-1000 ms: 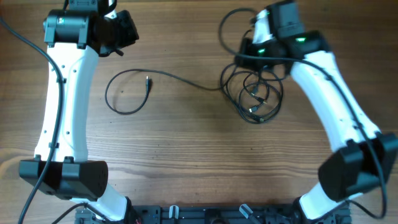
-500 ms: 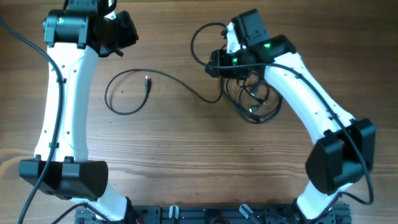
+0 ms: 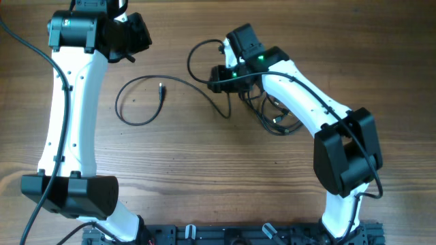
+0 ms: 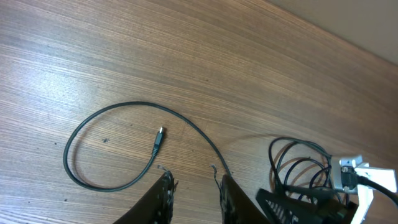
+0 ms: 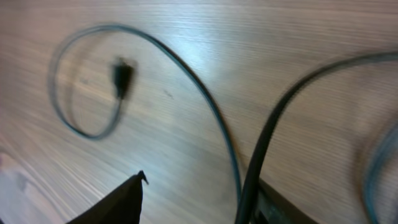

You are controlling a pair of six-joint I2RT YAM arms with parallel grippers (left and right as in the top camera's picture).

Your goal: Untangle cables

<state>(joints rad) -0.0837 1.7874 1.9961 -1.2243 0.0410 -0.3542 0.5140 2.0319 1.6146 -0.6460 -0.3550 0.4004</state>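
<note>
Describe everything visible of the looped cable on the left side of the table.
A thin black cable, flexible and rubbery-looking, lying flat on the wooden table. Its left end curls into an open loop, with a small metal-tipped plug resting inside it. The rest runs right toward the tangle. Nothing grips or touches the loop.

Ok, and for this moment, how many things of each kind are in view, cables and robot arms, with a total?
Robot arms: 2, the left arm and the right arm
Cable drawn out into a loop: 1
Tangled cable bundle: 1; the strands in it cannot be counted
Total: 4
</note>
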